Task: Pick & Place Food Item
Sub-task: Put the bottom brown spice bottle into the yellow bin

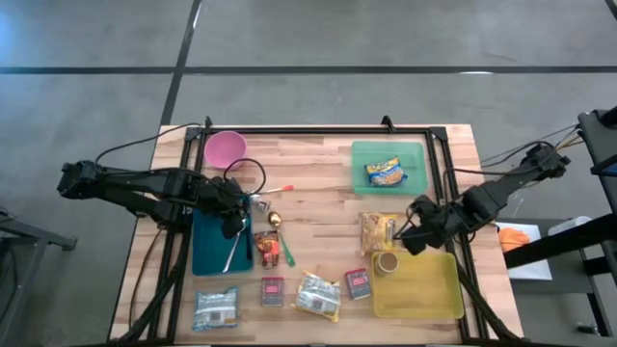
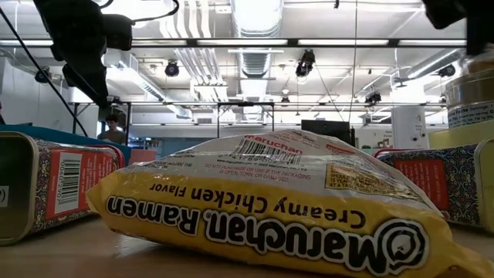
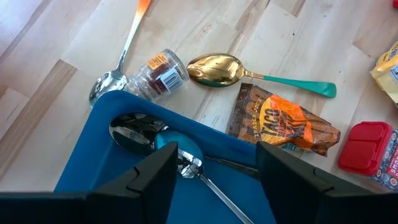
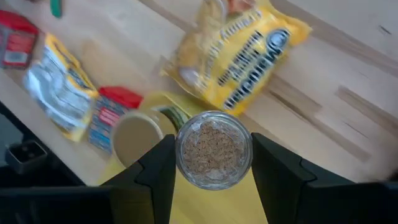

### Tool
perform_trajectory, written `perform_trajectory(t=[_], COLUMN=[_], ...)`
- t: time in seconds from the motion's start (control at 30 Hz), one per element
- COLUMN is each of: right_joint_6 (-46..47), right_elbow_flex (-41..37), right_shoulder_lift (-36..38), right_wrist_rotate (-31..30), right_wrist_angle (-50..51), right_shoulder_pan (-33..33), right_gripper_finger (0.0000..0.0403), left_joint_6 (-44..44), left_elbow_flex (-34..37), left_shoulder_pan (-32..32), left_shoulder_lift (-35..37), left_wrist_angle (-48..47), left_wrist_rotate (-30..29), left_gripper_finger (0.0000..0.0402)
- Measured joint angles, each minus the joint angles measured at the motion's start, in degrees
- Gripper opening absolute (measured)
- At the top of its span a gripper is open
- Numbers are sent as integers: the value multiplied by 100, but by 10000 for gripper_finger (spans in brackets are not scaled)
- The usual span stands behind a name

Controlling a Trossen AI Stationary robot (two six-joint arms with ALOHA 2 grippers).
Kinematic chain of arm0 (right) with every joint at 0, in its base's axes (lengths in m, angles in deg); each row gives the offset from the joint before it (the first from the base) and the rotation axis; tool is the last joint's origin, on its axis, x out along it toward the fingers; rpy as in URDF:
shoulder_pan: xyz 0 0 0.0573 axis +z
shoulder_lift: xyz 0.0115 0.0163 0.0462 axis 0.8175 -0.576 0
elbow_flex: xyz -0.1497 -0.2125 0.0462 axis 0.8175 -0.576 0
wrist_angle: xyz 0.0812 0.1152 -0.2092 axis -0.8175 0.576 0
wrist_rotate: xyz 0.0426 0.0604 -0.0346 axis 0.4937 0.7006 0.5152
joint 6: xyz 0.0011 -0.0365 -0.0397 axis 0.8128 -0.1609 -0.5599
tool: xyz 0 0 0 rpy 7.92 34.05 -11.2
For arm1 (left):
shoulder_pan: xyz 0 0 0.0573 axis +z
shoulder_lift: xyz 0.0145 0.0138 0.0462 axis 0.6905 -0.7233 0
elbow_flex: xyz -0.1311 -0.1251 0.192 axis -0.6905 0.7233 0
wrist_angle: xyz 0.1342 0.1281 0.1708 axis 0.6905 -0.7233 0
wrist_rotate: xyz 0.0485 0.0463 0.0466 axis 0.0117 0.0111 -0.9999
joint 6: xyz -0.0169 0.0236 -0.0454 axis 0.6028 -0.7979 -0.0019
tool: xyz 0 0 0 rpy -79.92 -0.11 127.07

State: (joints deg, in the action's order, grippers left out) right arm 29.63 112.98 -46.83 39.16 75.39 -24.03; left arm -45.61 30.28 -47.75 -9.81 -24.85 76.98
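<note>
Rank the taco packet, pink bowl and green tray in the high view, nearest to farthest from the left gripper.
From the left gripper, over the blue tray:
1. Taco packet, just beside it toward the table's middle.
2. Pink bowl, at the far left corner.
3. Green tray, across on the right side.

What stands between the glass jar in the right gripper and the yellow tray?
Little does: the right gripper holds the glass jar of grains at the yellow tray corner, where a tan-lidded jar already stands beside it.
</note>
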Motion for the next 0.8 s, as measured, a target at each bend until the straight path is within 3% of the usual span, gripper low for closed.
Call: perform_trajectory(t=[0.3,0.53,0.8], right_joint_6=[-187,112,1151], right_elbow_flex=[54,368,923], right_shoulder_lift=[-225,-829,-1745], right_wrist_rotate=[537,531,-378], right_wrist_angle=[253,239,487], right_shoulder_pan=[511,1012,1639], right_gripper_finger=[166,166,166], left_joint_6=[-2,-3,-9], left_elbow_flex=[0,0,0], left_shoulder_pan=[2,4,4], left_shoulder_lift=[0,0,0], left_wrist_angle=[1,2,0], left_wrist_rotate=[0,0,0], left_gripper_finger=[222,222,222])
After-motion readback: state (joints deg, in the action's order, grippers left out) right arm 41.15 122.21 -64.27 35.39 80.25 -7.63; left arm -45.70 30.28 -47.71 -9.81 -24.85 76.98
